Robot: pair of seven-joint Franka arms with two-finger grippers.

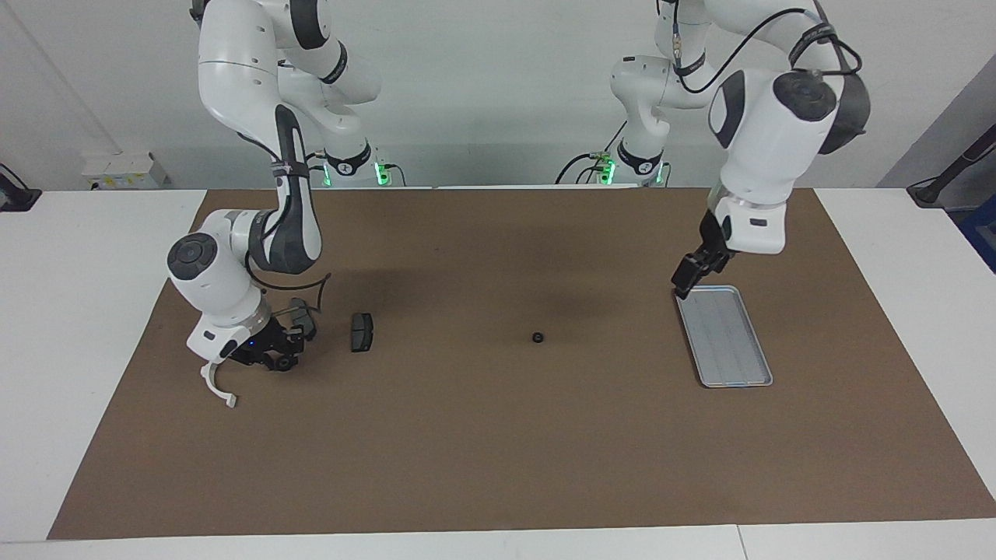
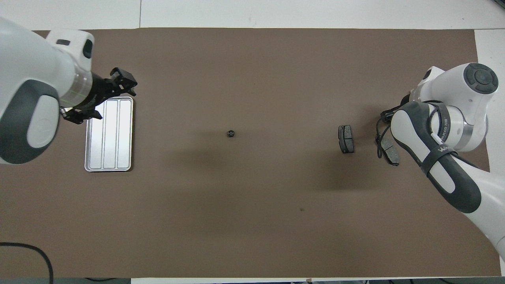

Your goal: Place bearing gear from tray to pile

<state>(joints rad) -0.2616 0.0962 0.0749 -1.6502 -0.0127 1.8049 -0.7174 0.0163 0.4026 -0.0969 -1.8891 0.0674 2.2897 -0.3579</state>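
The bearing gear (image 1: 537, 338), a small black ring, lies on the brown mat mid-table, also in the overhead view (image 2: 230, 133). The silver tray (image 1: 727, 342) (image 2: 110, 134) lies toward the left arm's end and holds nothing. My left gripper (image 1: 686, 281) (image 2: 123, 82) hangs over the tray's corner farthest from the robots. The pile lies toward the right arm's end: one dark plate (image 1: 362, 332) (image 2: 346, 139), a second plate (image 1: 301, 311) (image 2: 390, 152), and a white curved bracket (image 1: 218, 385). My right gripper (image 1: 278, 358) is low between the second plate and the bracket. The overhead view hides it under the arm.
The brown mat (image 1: 498, 435) covers most of the white table. The right arm's elbow (image 1: 296, 233) leans over the pile's side nearer the robots. Cables (image 2: 380, 130) loop at the right wrist.
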